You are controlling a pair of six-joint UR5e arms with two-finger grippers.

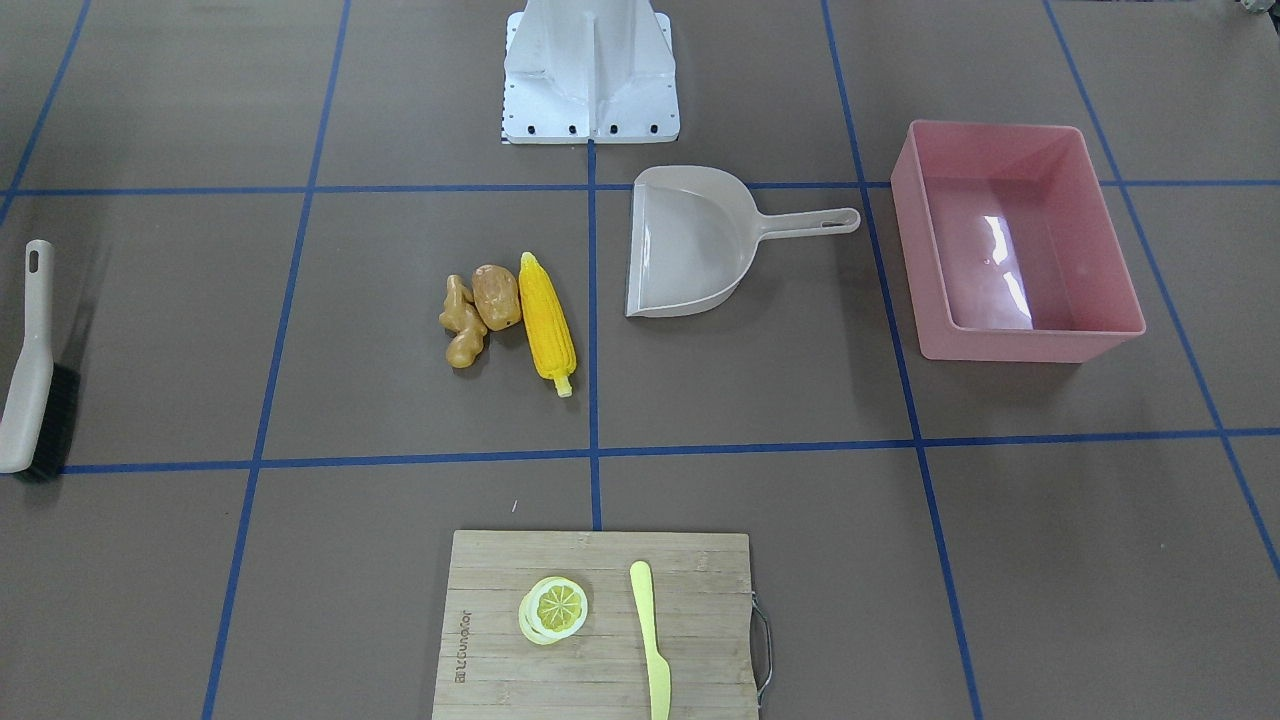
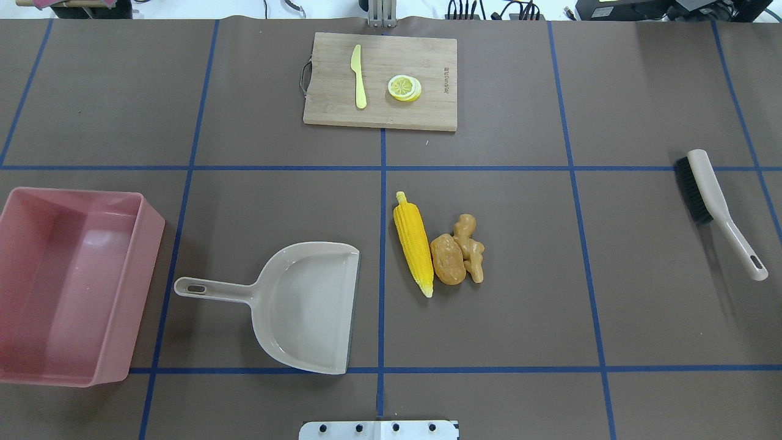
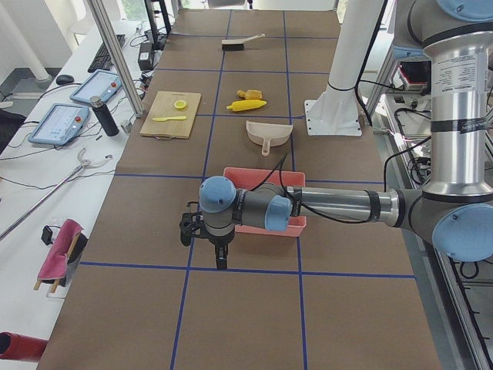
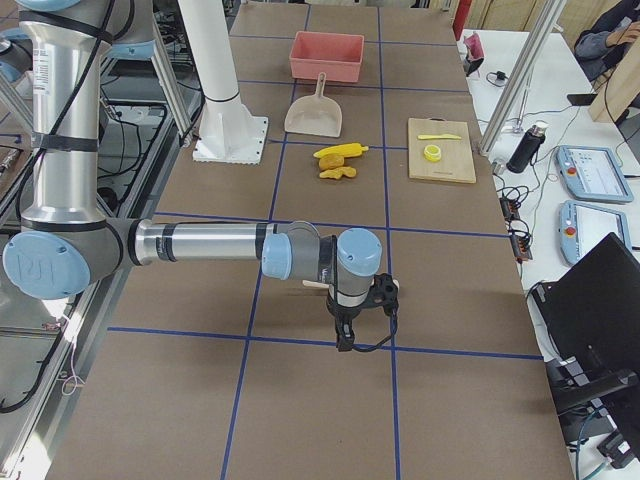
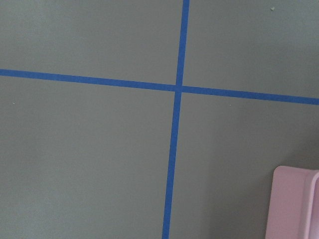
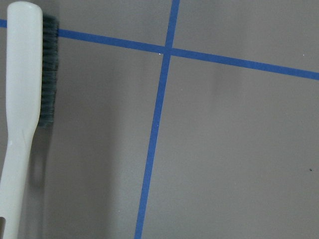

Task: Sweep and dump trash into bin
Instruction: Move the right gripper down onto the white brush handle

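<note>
Since neither tool is picked up yet, the right gripper (image 4: 362, 318), its jaw state untellable like the left gripper (image 3: 205, 237) near the pink rectangular plastic bin (image 2: 67, 281), should grasp the beige black-bristled hand brush (image 6: 22, 104) just beside it by the handle, then sweep the distant yellow corn cob (image 2: 413, 241), brown potato (image 2: 448, 260) and tan ginger root (image 2: 470, 247) into the beige plastic dustpan (image 2: 302, 302).

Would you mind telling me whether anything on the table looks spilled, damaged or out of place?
Nothing stands out: corn cob, potato and ginger root lie together; dustpan, bin and brush lie intact and apart.

Overhead and front views facing opposite ways, both showing dustpan (image 2: 305, 305), side views along table (image 3: 154, 231), wrist views close
</note>
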